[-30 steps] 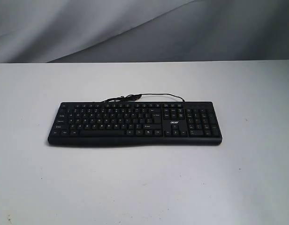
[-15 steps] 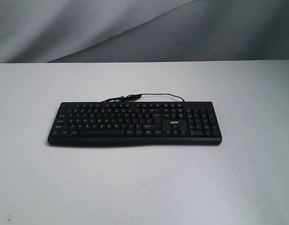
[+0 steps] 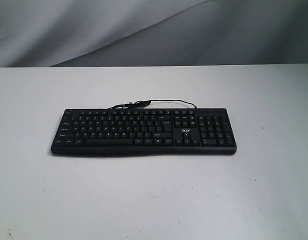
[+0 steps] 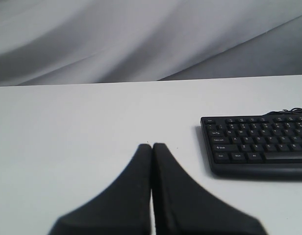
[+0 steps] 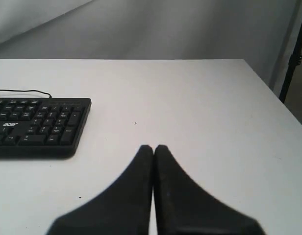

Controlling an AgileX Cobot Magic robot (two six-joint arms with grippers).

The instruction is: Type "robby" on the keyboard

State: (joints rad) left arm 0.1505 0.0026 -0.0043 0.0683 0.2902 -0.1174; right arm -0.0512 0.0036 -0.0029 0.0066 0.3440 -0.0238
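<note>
A wide black keyboard (image 3: 144,131) with white legends lies flat in the middle of the white table (image 3: 154,195), its thin black cable (image 3: 159,103) curled behind it. Neither arm shows in the exterior view. In the left wrist view my left gripper (image 4: 152,146) is shut with nothing in it, hovering over bare table beside the keyboard's (image 4: 259,144) Ctrl end. In the right wrist view my right gripper (image 5: 153,147) is shut and empty too, off the number-pad end of the keyboard (image 5: 38,125).
Grey draped cloth (image 3: 144,30) hangs behind the table. The table's right edge (image 5: 278,103) runs close to my right gripper, and a black stand (image 5: 293,54) rises beyond it.
</note>
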